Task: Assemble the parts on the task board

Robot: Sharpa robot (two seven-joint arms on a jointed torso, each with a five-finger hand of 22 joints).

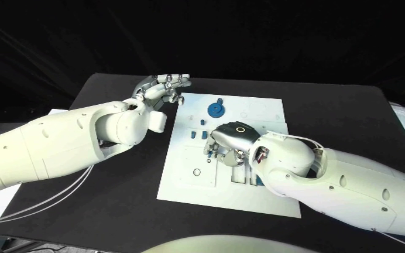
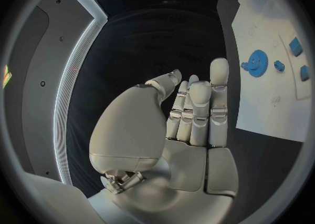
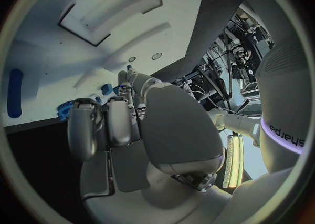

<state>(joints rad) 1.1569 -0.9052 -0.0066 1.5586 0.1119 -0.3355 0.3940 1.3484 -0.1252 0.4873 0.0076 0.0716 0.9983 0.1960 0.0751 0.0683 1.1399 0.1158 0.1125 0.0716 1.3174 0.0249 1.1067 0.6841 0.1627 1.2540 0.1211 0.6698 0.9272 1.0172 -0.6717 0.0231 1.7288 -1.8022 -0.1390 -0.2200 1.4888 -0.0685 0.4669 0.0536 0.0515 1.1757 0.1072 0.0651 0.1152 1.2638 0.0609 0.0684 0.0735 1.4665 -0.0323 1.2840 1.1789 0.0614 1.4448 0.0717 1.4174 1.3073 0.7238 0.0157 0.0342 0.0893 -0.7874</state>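
The white task board point(image 1: 253, 188) lies in the middle of the black table. A blue gear point(image 1: 217, 109) sits near its far edge, and small blue parts point(image 1: 198, 134) lie a little nearer. My left hand point(image 1: 160, 89) hovers at the board's far left corner with straight fingers and holds nothing. The left wrist view shows that hand point(image 2: 190, 113), the gear point(image 2: 256, 62) and the board point(image 2: 262, 103). My right hand point(image 1: 229, 142) is low over the board's middle with its fingers curled down, and what lies under them is hidden. The right wrist view shows the right hand point(image 3: 131, 124), the gear point(image 3: 64, 111) and a long blue part point(image 3: 14, 92).
A pale object point(image 1: 54, 113) lies at the table's left edge and another point(image 1: 397, 110) at its right edge. White cables point(image 1: 51, 197) hang under my left arm. Bare black table point(image 1: 110, 206) runs along the board's left side.
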